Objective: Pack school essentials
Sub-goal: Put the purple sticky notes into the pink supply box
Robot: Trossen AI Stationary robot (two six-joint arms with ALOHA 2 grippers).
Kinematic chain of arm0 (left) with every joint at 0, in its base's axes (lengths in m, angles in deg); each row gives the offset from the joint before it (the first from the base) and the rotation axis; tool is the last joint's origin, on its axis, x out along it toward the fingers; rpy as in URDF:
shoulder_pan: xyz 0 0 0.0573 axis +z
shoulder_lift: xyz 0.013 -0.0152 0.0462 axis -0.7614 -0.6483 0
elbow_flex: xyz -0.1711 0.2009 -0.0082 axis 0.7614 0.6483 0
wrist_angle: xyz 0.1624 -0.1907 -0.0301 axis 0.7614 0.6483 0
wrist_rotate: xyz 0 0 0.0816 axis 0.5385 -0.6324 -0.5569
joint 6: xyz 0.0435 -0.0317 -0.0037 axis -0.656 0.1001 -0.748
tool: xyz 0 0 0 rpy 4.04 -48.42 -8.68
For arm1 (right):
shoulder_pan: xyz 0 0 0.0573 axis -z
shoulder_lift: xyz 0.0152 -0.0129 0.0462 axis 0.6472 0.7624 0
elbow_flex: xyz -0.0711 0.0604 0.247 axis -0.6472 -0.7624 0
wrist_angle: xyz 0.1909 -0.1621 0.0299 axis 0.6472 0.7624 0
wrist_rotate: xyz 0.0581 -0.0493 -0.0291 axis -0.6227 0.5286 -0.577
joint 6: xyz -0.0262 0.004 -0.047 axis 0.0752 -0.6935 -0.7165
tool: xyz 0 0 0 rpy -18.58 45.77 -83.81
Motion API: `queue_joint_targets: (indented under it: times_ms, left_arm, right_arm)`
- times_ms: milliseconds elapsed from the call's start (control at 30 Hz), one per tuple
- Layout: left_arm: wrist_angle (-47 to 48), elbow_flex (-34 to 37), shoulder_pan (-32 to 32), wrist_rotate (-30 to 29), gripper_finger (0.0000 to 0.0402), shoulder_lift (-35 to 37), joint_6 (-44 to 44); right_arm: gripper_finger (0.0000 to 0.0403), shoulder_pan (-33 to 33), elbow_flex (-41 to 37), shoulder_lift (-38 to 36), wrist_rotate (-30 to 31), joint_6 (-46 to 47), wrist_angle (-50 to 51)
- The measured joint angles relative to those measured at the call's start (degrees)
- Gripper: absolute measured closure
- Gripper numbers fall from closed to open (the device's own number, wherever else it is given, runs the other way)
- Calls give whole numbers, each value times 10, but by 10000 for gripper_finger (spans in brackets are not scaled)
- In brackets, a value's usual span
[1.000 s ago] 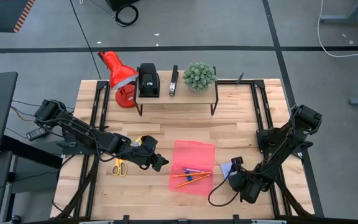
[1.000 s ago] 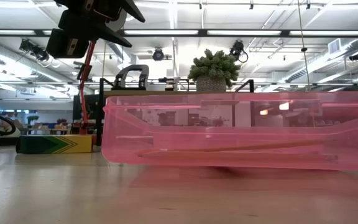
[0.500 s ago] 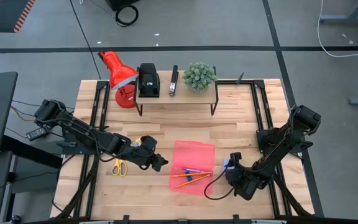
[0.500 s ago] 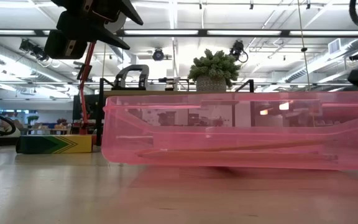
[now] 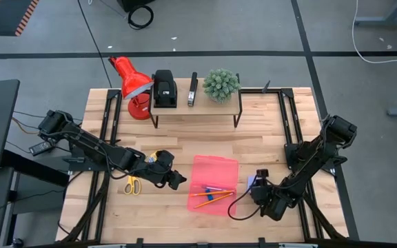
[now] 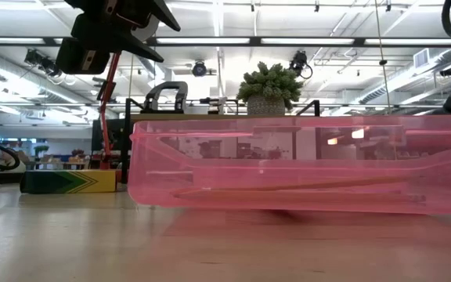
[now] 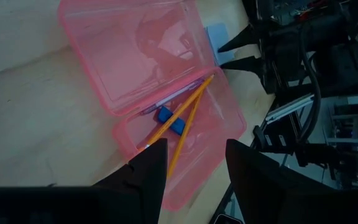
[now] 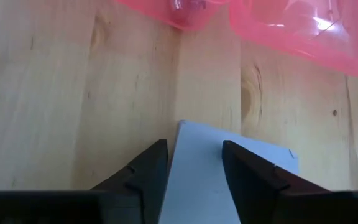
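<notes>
While astride notepad (image 8: 229, 168), right gripper (image 8: 191, 163)

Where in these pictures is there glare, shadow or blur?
Low view: the near table is blurred, the pink box hazy. Right wrist view: glare on the box's plastic, own fingers dark silhouettes over the notepad. Left wrist view: the far arm lies in shadow.
</notes>
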Motion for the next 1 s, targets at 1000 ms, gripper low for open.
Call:
queue_joint_targets:
  times_ms: [1000]
  left_arm:
    - [4, 0, 0, -6, 230, 0, -7]
  right_arm:
    - [398, -1, 28, -74, -23, 129, 64]
